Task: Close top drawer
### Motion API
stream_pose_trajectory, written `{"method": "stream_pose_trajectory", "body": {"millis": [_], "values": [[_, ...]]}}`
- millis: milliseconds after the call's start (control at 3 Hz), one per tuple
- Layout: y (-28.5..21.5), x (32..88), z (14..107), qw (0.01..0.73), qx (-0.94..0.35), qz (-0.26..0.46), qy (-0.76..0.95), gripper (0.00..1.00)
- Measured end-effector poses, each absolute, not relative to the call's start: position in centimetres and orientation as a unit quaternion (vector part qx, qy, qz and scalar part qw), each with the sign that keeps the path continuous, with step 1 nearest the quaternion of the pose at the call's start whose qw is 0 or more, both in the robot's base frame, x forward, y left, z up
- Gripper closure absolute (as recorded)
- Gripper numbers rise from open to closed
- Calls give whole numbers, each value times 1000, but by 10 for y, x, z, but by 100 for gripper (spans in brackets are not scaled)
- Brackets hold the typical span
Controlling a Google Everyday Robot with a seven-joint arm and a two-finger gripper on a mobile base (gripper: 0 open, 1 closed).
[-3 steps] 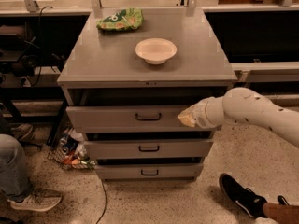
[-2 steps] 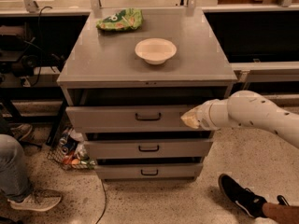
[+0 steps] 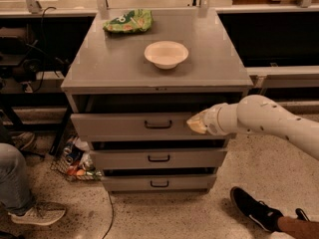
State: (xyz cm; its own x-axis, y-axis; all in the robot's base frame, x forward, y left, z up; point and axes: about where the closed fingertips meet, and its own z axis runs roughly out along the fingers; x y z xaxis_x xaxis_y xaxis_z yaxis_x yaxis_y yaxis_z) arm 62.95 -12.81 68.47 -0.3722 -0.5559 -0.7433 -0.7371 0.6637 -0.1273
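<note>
The grey desk (image 3: 99, 59) has three drawers in its front. The top drawer (image 3: 119, 127) is the biggest one, right under the desk top. It is open a little way, and there is a dark gap above its front. A small black handle (image 3: 158, 125) sits in the middle of its front.

The gripper (image 3: 196, 124) is at the 3 o'clock end of the top drawer's front, just beside the handle. Its tan tip touches the front. The gripper is clenched (it looks like one tan lump). The fat white arm (image 3: 269, 121) comes in from 3 o'clock.

On the desk top is a white bowl (image 3: 166, 54), near the middle. A green snack bag (image 3: 128, 22) lies at 11 o'clock from the bowl, near the back edge.

The middle drawer (image 3: 124, 159) and the bottom drawer (image 3: 129, 183) are thinner, and each sticks out a bit too.

On the floor at 9 o'clock from the lower drawers is a wire basket (image 3: 75, 161) with cans in it. A grey sneaker (image 3: 37, 213) is at 7 o'clock, and a black shoe (image 3: 254, 208) is at 5 o'clock.
</note>
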Motion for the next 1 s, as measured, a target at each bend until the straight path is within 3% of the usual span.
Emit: {"method": "stream_pose_trajectory", "body": {"millis": [1000], "values": [[-107, 645, 684, 406, -402, 128, 810, 100]]}}
